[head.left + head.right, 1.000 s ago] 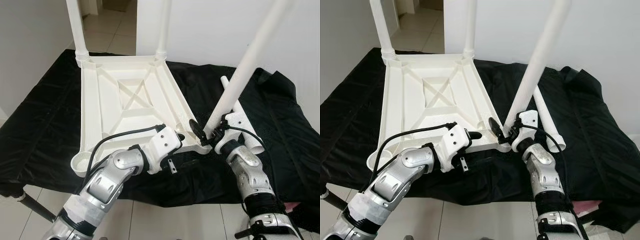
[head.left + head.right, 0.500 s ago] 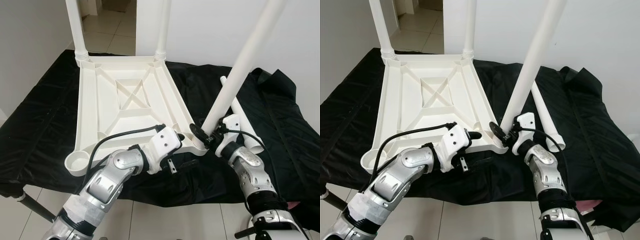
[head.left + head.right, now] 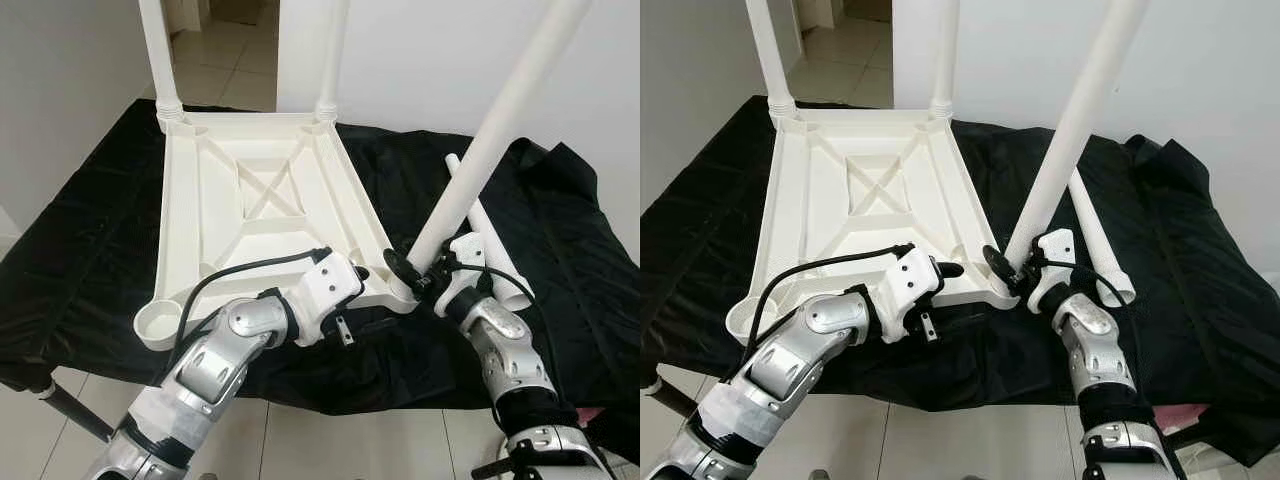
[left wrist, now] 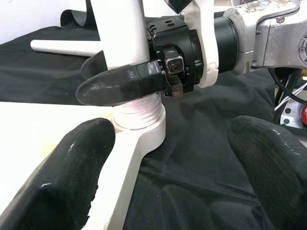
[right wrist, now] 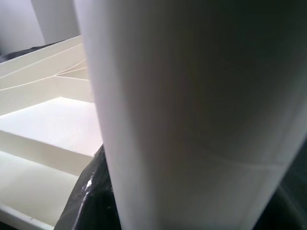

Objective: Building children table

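Lying upside down: white table top [image 3: 250,215] on the black cloth [image 3: 90,250]
Leg [image 3: 480,150]: tilted, foot at near right corner socket
Spare leg [image 3: 1095,240]: flat beside it
Right claw [image 3: 415,275]: clamped around the leg's base
Left claw [image 4: 168,177]: fingers spread, at that corner

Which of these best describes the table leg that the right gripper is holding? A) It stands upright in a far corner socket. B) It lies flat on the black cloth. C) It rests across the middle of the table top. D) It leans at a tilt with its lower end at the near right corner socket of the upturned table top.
D: the right gripper is shut on the tilted leg, whose foot meets the near right corner socket of the table top.
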Robot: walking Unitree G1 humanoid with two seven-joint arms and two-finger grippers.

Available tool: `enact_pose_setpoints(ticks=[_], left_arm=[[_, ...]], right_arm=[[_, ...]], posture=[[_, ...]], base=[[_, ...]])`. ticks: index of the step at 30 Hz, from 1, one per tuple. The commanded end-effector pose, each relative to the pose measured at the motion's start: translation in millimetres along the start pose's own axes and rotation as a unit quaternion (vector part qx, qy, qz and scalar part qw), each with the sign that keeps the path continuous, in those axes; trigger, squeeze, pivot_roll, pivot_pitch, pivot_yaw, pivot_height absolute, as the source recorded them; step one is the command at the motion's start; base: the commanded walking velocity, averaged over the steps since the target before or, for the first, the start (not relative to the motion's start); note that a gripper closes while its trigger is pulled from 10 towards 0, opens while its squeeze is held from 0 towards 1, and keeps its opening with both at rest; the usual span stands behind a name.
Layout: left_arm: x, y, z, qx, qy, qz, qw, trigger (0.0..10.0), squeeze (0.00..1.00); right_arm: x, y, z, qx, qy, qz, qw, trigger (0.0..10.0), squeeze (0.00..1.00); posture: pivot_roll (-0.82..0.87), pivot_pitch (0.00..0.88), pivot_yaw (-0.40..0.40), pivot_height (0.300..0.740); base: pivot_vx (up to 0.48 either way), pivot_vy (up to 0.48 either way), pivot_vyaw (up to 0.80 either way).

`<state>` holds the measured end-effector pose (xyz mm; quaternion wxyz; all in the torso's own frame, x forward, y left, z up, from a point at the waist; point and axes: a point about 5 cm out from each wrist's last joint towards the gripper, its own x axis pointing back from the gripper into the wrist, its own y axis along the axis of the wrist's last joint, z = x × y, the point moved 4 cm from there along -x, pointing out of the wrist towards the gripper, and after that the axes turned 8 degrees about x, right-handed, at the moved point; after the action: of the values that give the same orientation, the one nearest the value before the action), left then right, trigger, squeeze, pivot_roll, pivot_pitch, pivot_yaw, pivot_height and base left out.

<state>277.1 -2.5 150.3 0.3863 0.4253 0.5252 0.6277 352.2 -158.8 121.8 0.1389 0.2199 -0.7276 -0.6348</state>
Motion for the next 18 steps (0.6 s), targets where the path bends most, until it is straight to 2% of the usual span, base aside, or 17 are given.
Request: enact_pose_setpoints(ticks=[1, 9, 15, 16, 17, 18], left_arm=[[-1.6, 2, -1.6, -0.005, -0.018, 0.001, 1.000, 10.0, 0.00], [-1.9, 2, -2.7, -0.007, -0.021, 0.001, 1.000, 10.0, 0.00], [-1.4, 3, 0.4, -0.010, -0.019, 0.001, 1.000, 10.0, 0.00], [-1.6, 3, 2.4, -0.012, -0.016, 0.000, 1.000, 10.0, 0.00], [-1.6, 3, 2.4, -0.012, -0.016, 0.000, 1.000, 10.0, 0.00], [-1.6, 4, 3.7, -0.013, -0.014, 0.000, 1.000, 10.0, 0.00]], right_arm=[[7.2, -7, -3.4, 0.001, -0.024, 0.011, 1.000, 10.0, 0.00], [9.6, -4, -2.1, -0.009, -0.060, 0.005, 0.998, 10.0, 0.00], [13.3, -10, -4.3, -0.008, -0.130, 0.032, 0.991, 10.0, 0.00], [15.7, -13, -7.4, -0.015, -0.167, 0.045, 0.985, 10.0, 0.00], [15.7, -13, -7.4, -0.015, -0.167, 0.045, 0.985, 10.0, 0.00], [17.7, -15, -9.3, -0.019, -0.192, 0.053, 0.980, 10.0, 0.00]], posture=[[-0.01, 0.000, -0.064, 0.740], [-0.02, 0.000, -0.061, 0.740], [-0.01, 0.000, -0.065, 0.740], [0.00, 0.000, -0.068, 0.740], [0.00, 0.000, -0.068, 0.740], [0.00, 0.000, -0.070, 0.740]], base=[[0.000, 0.000, 0.00], [0.000, 0.000, 0.00], [0.000, 0.000, 0.00], [0.000, 0.000, 0.00], [0.000, 0.000, 0.00], [0.000, 0.000, 0.00]])
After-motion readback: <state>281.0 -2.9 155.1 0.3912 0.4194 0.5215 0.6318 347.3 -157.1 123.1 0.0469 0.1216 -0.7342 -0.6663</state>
